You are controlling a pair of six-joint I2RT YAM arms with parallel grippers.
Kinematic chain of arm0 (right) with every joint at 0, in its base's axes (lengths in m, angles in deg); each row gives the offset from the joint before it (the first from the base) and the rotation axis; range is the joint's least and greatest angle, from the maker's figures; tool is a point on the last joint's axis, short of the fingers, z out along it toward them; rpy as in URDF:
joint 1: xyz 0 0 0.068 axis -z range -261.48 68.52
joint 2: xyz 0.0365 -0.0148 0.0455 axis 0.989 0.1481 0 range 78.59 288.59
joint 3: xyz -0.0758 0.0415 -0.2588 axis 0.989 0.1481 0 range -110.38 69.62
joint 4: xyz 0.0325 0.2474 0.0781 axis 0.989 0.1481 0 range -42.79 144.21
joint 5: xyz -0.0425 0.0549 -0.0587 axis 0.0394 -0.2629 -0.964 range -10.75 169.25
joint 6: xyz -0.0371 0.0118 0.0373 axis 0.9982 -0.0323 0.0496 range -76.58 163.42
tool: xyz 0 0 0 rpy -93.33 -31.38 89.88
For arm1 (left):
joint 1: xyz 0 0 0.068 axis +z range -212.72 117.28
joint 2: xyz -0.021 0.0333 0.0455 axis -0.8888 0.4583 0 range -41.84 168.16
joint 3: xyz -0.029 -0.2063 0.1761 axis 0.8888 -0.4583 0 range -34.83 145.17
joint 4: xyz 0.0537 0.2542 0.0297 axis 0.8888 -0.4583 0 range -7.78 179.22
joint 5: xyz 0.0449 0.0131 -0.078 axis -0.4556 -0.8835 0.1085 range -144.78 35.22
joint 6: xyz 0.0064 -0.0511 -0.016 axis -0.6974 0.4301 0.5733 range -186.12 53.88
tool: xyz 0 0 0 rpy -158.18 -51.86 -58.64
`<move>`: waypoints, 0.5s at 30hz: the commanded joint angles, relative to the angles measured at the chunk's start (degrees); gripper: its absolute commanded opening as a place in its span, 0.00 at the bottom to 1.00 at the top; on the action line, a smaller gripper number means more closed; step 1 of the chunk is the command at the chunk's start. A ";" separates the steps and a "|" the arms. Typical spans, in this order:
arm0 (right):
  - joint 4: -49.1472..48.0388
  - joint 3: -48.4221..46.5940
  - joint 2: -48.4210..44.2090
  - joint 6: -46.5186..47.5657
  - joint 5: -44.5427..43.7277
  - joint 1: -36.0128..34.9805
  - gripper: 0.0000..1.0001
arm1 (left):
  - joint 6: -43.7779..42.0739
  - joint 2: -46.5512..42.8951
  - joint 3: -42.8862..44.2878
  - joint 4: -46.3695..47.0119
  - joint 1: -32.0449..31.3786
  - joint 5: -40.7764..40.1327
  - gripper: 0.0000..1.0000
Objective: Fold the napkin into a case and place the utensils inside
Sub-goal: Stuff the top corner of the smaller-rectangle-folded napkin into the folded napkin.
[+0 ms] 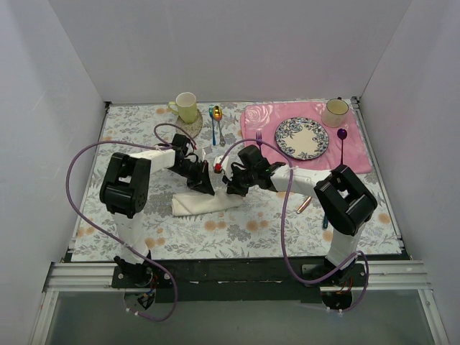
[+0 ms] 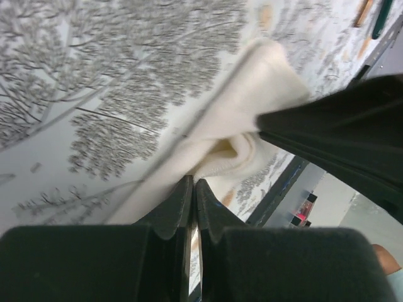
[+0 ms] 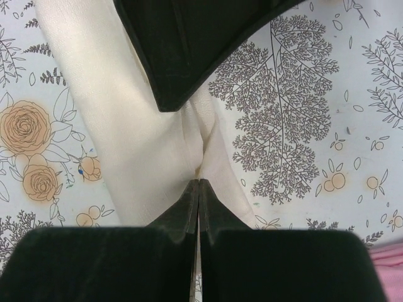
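Napkin: cream cloth (image 1: 201, 203), folded into a long band, lying on the floral tablecloth (image 1: 287, 230) mid-table, between the two arms.
Left gripper: (image 2: 191, 192) jaws pressed together, cloth bunched at the tips; nipping the napkin's folded edge.
Right gripper: (image 3: 198, 187) jaws closed to a slit, pinching a raised crease of the same end, just beside the left gripper.
Handling: light, limp, no stiffness. Layers likely slide and sag when lifted. Not fragile.
Where to hold: edges and corners of the band, pinching all layers at once. Two spread grips should keep the fold flat.
Utensils: copper knife (image 1: 303, 205) and teal-handled spoon (image 2: 382, 19) lie to the right, apart from the napkin, not yet inside.
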 commanded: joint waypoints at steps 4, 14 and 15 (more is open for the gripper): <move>0.56 -1.43 -2.03 -0.63 0.42 -0.09 0.01 | 1.05 5.43 -0.13 2.02 0.30 -1.92 0.00; -3.13 0.06 -5.37 -5.10 -3.71 0.44 0.01 | 1.05 6.66 -2.59 2.20 0.47 -4.03 0.00; -3.22 0.06 -5.63 -5.37 -3.88 0.44 0.01 | 1.05 6.66 -2.51 2.19 0.47 -4.11 0.00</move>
